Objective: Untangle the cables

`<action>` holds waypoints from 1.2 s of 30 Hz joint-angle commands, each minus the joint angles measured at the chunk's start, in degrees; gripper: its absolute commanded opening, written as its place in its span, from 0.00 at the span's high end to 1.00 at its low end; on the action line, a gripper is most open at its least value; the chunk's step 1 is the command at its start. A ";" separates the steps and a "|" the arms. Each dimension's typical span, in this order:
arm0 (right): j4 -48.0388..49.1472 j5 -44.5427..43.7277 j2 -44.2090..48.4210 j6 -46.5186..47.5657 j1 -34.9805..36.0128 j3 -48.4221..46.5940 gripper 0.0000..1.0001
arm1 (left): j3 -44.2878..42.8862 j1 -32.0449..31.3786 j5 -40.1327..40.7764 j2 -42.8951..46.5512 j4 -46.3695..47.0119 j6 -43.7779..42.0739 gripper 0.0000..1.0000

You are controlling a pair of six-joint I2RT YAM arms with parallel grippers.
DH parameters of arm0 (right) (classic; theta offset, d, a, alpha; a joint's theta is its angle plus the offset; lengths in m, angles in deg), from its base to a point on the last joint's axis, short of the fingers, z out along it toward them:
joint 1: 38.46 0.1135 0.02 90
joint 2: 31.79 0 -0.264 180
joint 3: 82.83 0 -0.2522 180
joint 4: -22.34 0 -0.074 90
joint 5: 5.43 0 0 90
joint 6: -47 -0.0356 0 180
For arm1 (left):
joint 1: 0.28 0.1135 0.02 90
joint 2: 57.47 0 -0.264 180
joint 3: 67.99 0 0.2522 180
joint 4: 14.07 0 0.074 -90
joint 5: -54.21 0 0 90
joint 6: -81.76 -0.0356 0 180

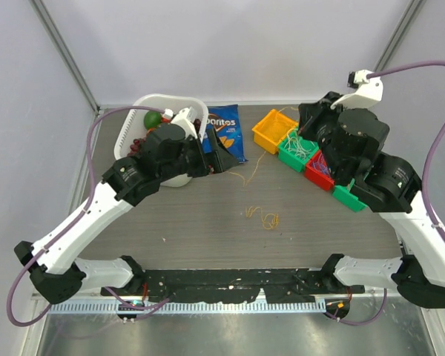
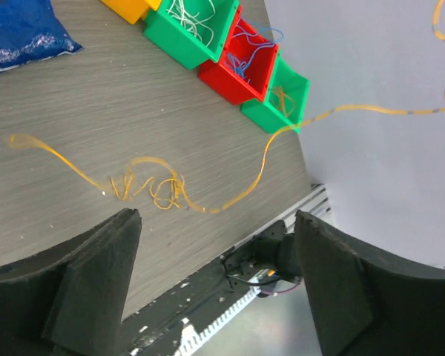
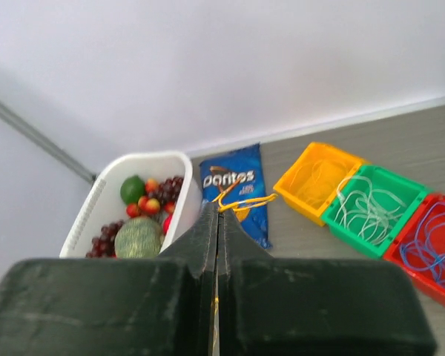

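An orange cable lies in a small tangle on the table (image 1: 264, 217) and shows in the left wrist view (image 2: 153, 187), with a second orange cable hanging in front of it. My right gripper (image 3: 217, 209) is shut on the second orange cable; a short loop (image 3: 245, 200) sticks out past the fingertips. In the top view the right gripper (image 1: 303, 124) hangs above the bins. My left gripper (image 2: 216, 222) is open and empty, held above the table by the chip bag (image 1: 218, 156). White cables (image 3: 367, 206) lie in a green bin, blue cables (image 3: 430, 248) in the red bin.
A row of bins stands at the back right: yellow (image 1: 270, 132), green (image 1: 288, 153), red (image 1: 314, 176), green (image 1: 348, 197). A blue Doritos bag (image 1: 225, 126) lies at the back centre. A white basket (image 1: 133, 119) of fruit stands at the back left.
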 commanded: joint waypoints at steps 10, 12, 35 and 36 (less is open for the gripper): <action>10.11 11.15 -12.26 1.30 -23.18 -11.43 0.99 | 4.71 0.64 10.43 14.21 -13.19 -3.09 0.05; 11.88 12.04 -14.19 1.74 -25.30 -11.87 0.99 | 5.68 0.64 10.25 15.98 -12.76 -3.44 0.05; 18.84 11.00 -36.16 10.52 -31.55 -32.07 0.99 | -15.14 0.64 8.58 5.71 -20.58 -27.96 0.00; 18.57 10.73 -36.43 11.06 -31.55 -35.13 0.99 | -15.76 0.64 8.84 5.36 -20.75 -29.10 0.00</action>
